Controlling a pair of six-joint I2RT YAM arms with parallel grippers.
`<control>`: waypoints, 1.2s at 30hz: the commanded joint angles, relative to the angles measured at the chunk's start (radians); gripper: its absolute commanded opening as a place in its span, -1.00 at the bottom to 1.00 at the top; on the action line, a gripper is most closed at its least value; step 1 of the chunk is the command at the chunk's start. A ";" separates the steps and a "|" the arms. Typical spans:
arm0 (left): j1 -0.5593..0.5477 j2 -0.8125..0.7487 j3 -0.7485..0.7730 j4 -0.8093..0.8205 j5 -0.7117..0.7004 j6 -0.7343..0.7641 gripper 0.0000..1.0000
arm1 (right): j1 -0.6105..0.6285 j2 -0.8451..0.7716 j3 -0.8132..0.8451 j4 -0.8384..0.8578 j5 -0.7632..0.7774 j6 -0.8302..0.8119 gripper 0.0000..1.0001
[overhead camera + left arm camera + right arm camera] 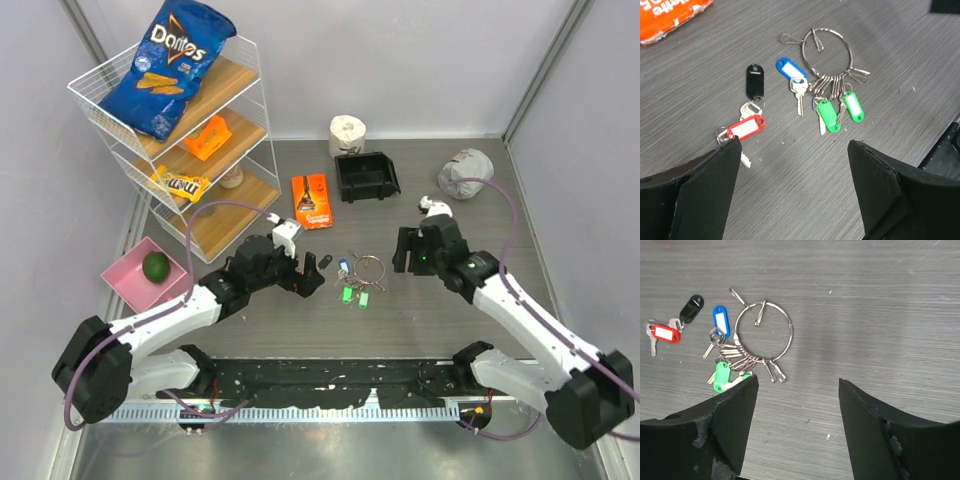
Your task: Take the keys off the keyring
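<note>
The keyring [369, 265] lies flat mid-table, between my grippers. It shows in the left wrist view [827, 50] and the right wrist view [763, 330]. Two green-tagged keys [829, 114] and several wire clips hang on it. A blue-tagged key [791, 70] lies against its left side. A black-tagged key [755, 82] and a red-tagged key [746, 127] lie apart from the ring, to its left. My left gripper [794, 145] is open and empty, just left of the keys [305, 275]. My right gripper [798, 380] is open and empty, just right of the ring [408, 255].
An orange packet [312, 200], a black bin [366, 177] and a white roll [347, 133] lie behind the keys. A grey crumpled lump [465, 172] is back right. A wire shelf [225, 85] with snacks and a pink tray [125, 275] holding an avocado stand left.
</note>
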State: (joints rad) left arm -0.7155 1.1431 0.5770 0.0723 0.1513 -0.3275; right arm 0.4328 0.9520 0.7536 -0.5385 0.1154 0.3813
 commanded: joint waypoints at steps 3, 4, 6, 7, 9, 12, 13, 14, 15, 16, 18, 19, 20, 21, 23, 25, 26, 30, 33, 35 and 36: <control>-0.002 -0.049 -0.058 0.198 -0.036 0.010 0.88 | 0.133 0.229 0.110 0.121 0.130 0.086 0.28; -0.002 -0.058 -0.063 0.193 -0.057 0.007 0.88 | 0.164 0.263 0.146 0.132 0.157 0.091 0.21; -0.002 -0.085 -0.062 0.167 -0.091 0.004 0.88 | 0.197 0.356 0.214 0.117 0.202 0.106 0.19; -0.002 -0.095 -0.069 0.172 -0.104 -0.002 0.88 | 0.205 0.419 0.234 0.111 0.211 0.117 0.15; -0.002 -0.115 -0.080 0.175 -0.120 -0.013 0.88 | 0.216 0.499 0.282 0.117 0.230 0.137 0.10; -0.002 -0.135 -0.088 0.175 -0.136 -0.024 0.88 | 0.218 0.576 0.317 0.135 0.236 0.163 0.01; -0.002 -0.138 -0.089 0.170 -0.144 -0.027 0.87 | 0.218 0.609 0.323 0.135 0.239 0.177 -0.04; -0.002 -0.144 -0.091 0.167 -0.144 -0.027 0.87 | 0.218 0.628 0.334 0.127 0.259 0.183 -0.09; -0.002 -0.151 -0.091 0.164 -0.142 -0.028 0.87 | 0.218 0.654 0.343 0.118 0.263 0.195 -0.11; -0.002 -0.158 -0.095 0.162 -0.175 -0.028 0.88 | 0.218 0.666 0.348 0.117 0.267 0.199 -0.11; -0.002 -0.167 -0.097 0.159 -0.188 -0.033 0.87 | 0.218 0.691 0.342 0.127 0.251 0.217 -0.13; -0.002 -0.171 -0.100 0.158 -0.193 -0.036 0.88 | 0.218 0.705 0.339 0.138 0.236 0.226 -0.14; -0.002 -0.178 -0.103 0.159 -0.196 -0.036 0.88 | 0.218 0.717 0.334 0.143 0.231 0.237 -0.14; -0.002 -0.180 -0.105 0.161 -0.200 -0.036 0.88 | 0.218 0.725 0.329 0.153 0.222 0.240 -0.14; -0.002 -0.181 -0.106 0.162 -0.208 -0.033 0.88 | 0.218 0.748 0.328 0.163 0.216 0.251 -0.16; -0.002 -0.177 -0.103 0.155 -0.213 -0.031 0.88 | 0.218 0.766 0.325 0.163 0.219 0.260 -0.18; -0.002 -0.175 -0.103 0.153 -0.211 -0.031 0.88 | 0.218 0.778 0.325 0.161 0.219 0.266 -0.21; -0.002 -0.172 -0.101 0.152 -0.210 -0.031 0.88 | 0.218 0.815 0.311 0.179 0.204 0.280 -0.21; -0.002 -0.171 -0.100 0.155 -0.210 -0.028 0.88 | 0.215 0.834 0.294 0.192 0.188 0.287 -0.24; -0.002 -0.164 -0.097 0.153 -0.208 -0.027 0.88 | 0.216 0.838 0.283 0.202 0.181 0.295 -0.30; -0.002 -0.161 -0.097 0.150 -0.206 -0.027 0.88 | 0.216 0.835 0.279 0.209 0.176 0.295 -0.48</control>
State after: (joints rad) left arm -0.7155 0.9817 0.4744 0.1825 -0.0380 -0.3588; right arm 0.6498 1.7767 1.0569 -0.3721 0.3054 0.6392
